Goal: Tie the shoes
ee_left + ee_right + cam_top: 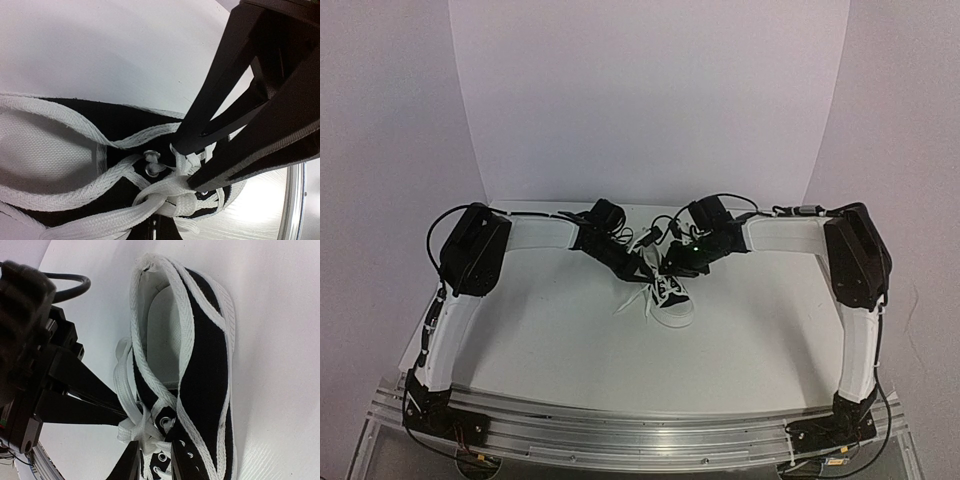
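Bright diffuse light, soft shadows, top cam grainy — wrist cams slightly soft

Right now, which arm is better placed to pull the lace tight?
Left, probably. The left claw is shut on the lace where the laces cross on the shoe. The right claw straddles laces nearby, but whether it grips anything is unclear.

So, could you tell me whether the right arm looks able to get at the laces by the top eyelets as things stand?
Probably yes, though tight: the right gripper hangs close by the laces with its jaws slightly apart, but the left gripper, shut on a lace there, crowds that spot.
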`<state>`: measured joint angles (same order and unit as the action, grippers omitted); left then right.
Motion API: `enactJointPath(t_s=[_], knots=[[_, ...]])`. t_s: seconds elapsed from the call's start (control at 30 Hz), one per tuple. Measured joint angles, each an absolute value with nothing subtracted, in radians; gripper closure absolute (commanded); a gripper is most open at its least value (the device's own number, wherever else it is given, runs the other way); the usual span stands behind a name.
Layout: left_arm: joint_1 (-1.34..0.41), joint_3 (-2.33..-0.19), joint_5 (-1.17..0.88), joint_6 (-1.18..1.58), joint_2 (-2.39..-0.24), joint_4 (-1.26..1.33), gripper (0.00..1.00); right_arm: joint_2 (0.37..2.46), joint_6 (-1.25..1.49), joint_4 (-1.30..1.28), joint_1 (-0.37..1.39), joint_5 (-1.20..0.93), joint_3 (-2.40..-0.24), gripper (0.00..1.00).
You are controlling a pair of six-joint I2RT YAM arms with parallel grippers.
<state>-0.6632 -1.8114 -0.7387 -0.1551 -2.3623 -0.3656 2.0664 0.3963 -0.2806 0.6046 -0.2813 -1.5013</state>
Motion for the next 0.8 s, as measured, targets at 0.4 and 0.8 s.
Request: enactJointPath(t_s=[0.4, 0.8], knots=[[-0.666, -1.810, -0.738, -0.155, -2.362, -0.358, 1.00, 2.066, 0.419, -0.277, 0.598, -0.238, -1.496, 0.80], [-0.668, -1.810, -0.738, -0.156, -2.362, -0.356, 1.00, 2.045, 0.434, -0.255, 0.594, -0.228, -1.477, 0.80]])
